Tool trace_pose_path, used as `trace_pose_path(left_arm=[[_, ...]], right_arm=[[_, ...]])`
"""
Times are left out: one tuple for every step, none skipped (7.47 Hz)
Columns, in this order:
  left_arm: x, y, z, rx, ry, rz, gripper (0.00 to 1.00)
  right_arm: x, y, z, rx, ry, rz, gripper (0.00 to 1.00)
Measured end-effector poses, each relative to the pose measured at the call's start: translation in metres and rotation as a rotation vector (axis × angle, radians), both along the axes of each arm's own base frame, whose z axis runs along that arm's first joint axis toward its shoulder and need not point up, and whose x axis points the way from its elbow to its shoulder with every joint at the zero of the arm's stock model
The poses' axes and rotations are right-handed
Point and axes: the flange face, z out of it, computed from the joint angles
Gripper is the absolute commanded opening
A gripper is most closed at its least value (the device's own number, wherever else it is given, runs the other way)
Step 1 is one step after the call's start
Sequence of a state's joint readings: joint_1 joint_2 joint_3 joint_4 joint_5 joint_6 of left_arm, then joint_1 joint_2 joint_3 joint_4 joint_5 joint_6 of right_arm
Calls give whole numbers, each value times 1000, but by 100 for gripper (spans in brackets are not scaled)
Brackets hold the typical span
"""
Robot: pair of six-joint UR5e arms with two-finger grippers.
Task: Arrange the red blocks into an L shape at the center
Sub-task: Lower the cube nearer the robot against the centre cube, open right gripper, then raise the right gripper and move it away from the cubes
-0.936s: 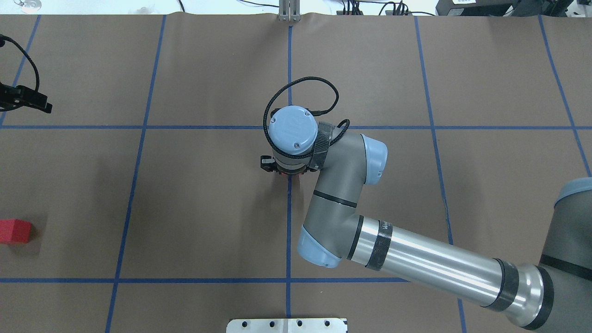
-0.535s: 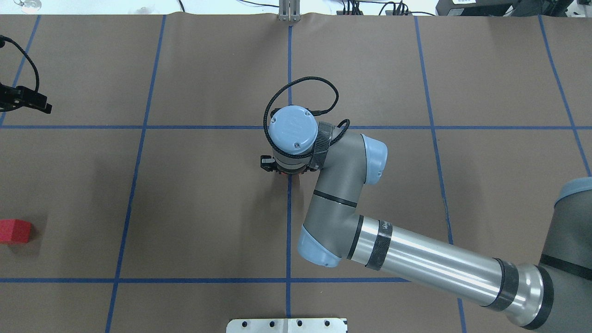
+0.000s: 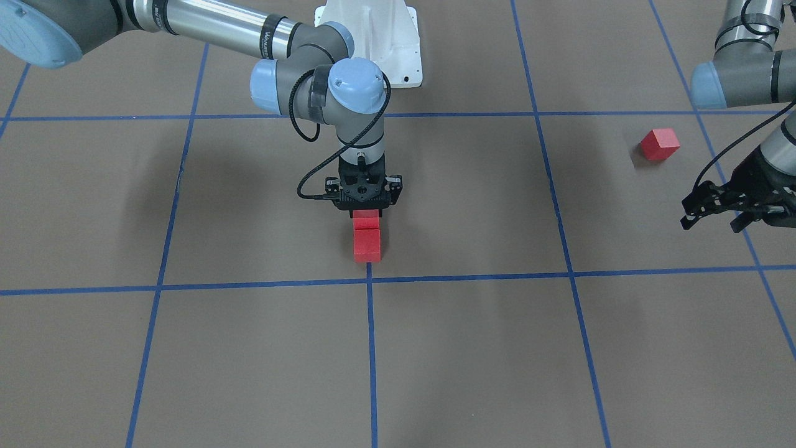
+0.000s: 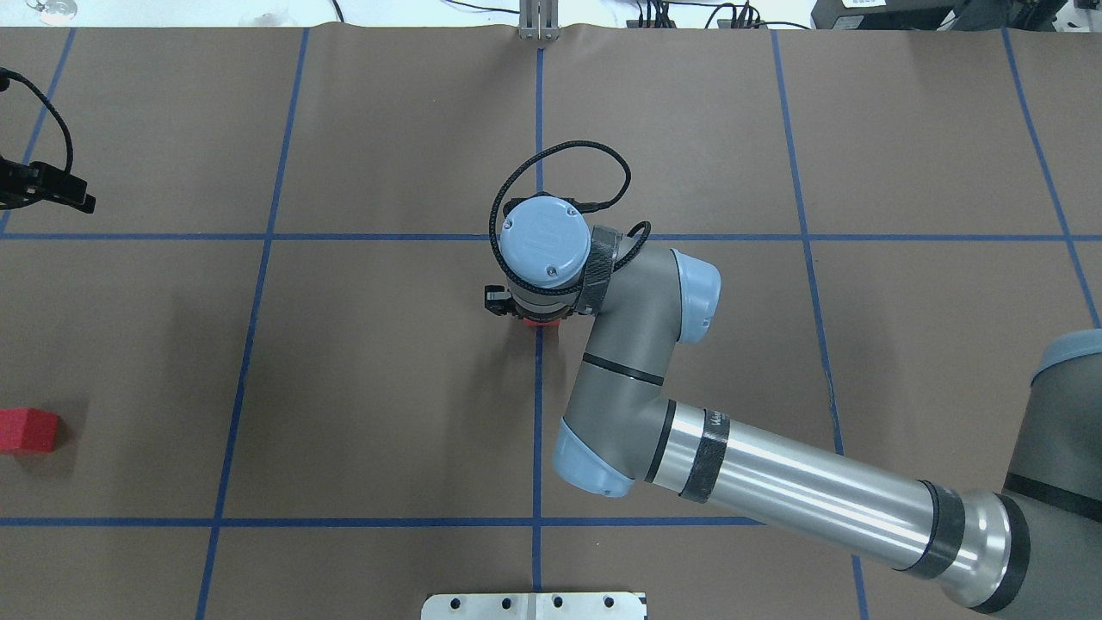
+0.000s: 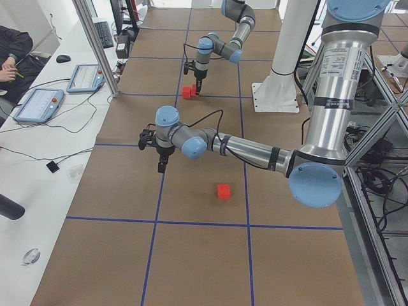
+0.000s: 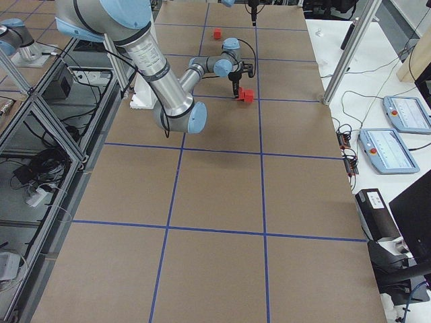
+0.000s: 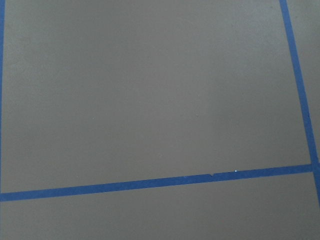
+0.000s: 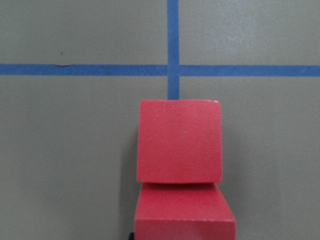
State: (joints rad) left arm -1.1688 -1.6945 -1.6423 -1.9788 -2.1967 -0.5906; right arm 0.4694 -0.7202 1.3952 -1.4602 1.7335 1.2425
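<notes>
Standing over two touching red blocks (image 3: 367, 236) just short of the center (image 3: 369, 279), the right tool (image 3: 366, 213) seemingly grips the rear one; the left tool (image 3: 727, 211) hangs spread, empty. Third cube (image 3: 660, 144): light, rigid, pinch flat sides.

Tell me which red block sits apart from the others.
The lone block near the left gripper; the other two touch under the right gripper.
</notes>
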Motion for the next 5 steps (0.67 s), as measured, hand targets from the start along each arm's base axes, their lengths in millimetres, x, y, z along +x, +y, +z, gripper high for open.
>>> trace_pose_path(left_arm=[[0,0,0,0,0,0,100],[0,0,0,-1,0,1,100],[1,0,1,-1,-1,1,100],[1,0,1,-2,-1,1,100],[0,0,0,-1,0,0,100]], right_arm=[[0,0,-1,0,-1,2,98],[1,-1,-1,1,-2,3,98],[1,-1,-1,2,-2,4,98],[3,-4,-3,5,-8,7,98],[9,-11,-8,7,-22,15,98]])
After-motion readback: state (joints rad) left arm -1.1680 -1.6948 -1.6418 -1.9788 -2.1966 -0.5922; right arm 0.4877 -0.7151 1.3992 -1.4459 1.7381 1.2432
